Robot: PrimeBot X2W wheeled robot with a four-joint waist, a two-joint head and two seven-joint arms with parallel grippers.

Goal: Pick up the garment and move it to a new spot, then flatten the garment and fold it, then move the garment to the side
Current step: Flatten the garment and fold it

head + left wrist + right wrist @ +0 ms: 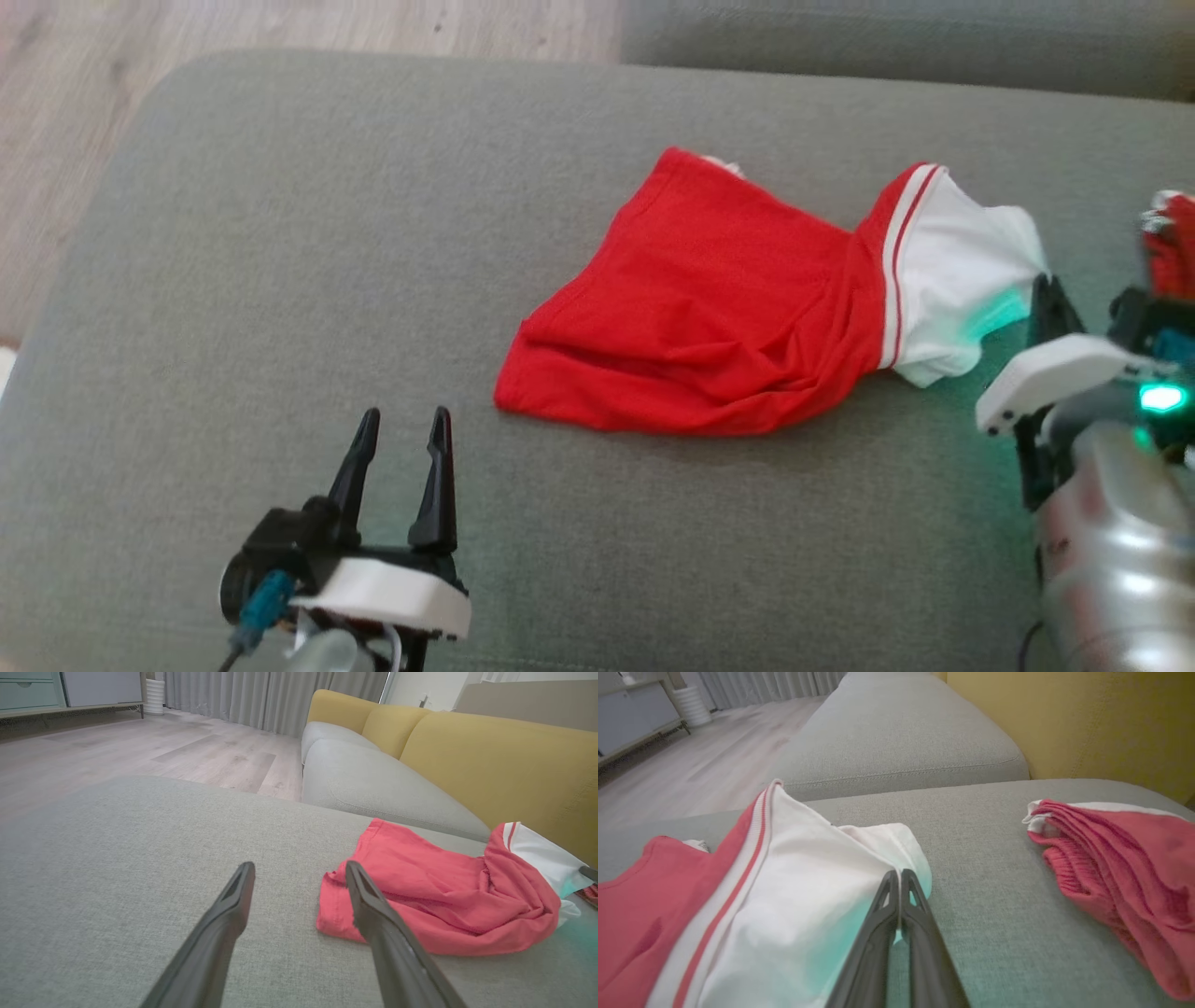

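On the grey seat cushion [280, 233] lie two pieces of clothing. One is the red-and-white garment [709, 308] [420, 896] [784, 896], spread loosely and creased right of the cushion's middle, its red part toward the centre and its white part toward the right edge. The other is a bunched red garment [1172, 243] [1111, 858] at the right edge, apart from the first with bare cushion between them.

Two claws are at work. The left claw [406, 415] [300, 865] hangs over the cushion near its front edge, fingers spread and holding nothing, just short of the red hem's nearest corner. The right claw [1047, 285] [899, 873] is pinched tight, its tips on the outer edge of the white part, which is drawn to a point toward it; it looks to be gripping that cloth.

Open room is wide on the left half of the cushion, bare all the way to its rounded left and far edges. Beyond the left edge runs pale wooden floor [75, 93]. Past the far edge sits a second grey cushion [373, 779] [896, 732], and yellow backrests [490, 756] rise beside both cushions. Grey curtains [261, 695] and a pale green cabinet [28, 690] stand across the floor.
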